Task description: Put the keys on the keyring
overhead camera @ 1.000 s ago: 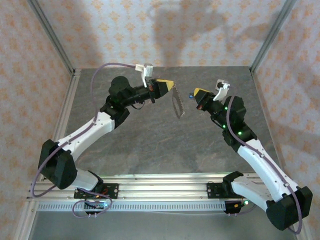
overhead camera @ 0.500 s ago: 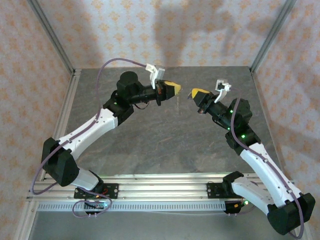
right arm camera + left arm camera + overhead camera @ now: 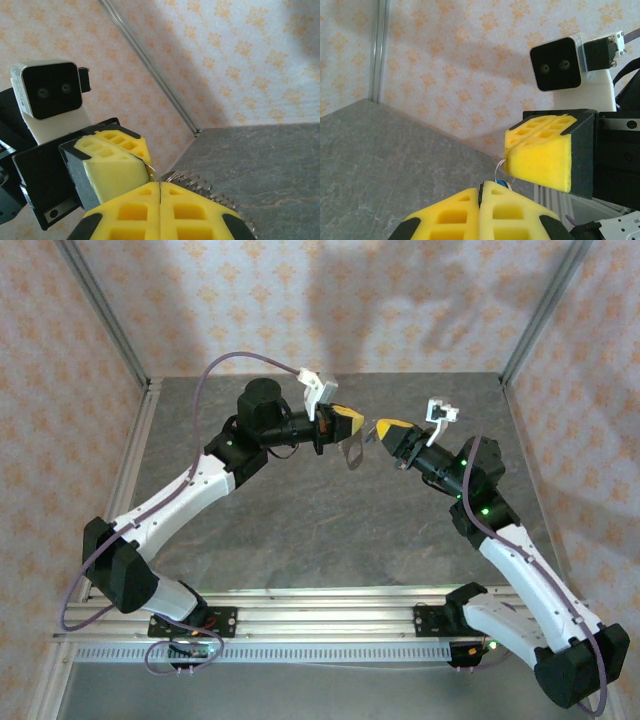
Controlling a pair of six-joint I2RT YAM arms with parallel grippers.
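Note:
In the top external view my left gripper [image 3: 349, 424] and right gripper [image 3: 381, 428] are almost tip to tip above the middle of the table. The tan keyring [image 3: 352, 453] hangs from the left gripper, which is shut on it. In the left wrist view my shut left gripper [image 3: 481, 189] has a dark strip pinched at its tips. Just beyond them sits the blue key [image 3: 501, 183], joined by a thin wire loop to the tip of the shut right gripper [image 3: 508, 159]. In the right wrist view the keyring's links [image 3: 201, 186] trail behind my shut right gripper [image 3: 160, 184].
The grey stone-look table [image 3: 300, 530] lies below both arms. Patterned walls with metal corner posts [image 3: 100, 315] close in the back and sides. The arms' mounting rail [image 3: 320, 625] runs along the near edge.
The left gripper has moved right and the right gripper left, so the gap between their tips has narrowed. The keyring has turned and hangs shorter under the left tip.

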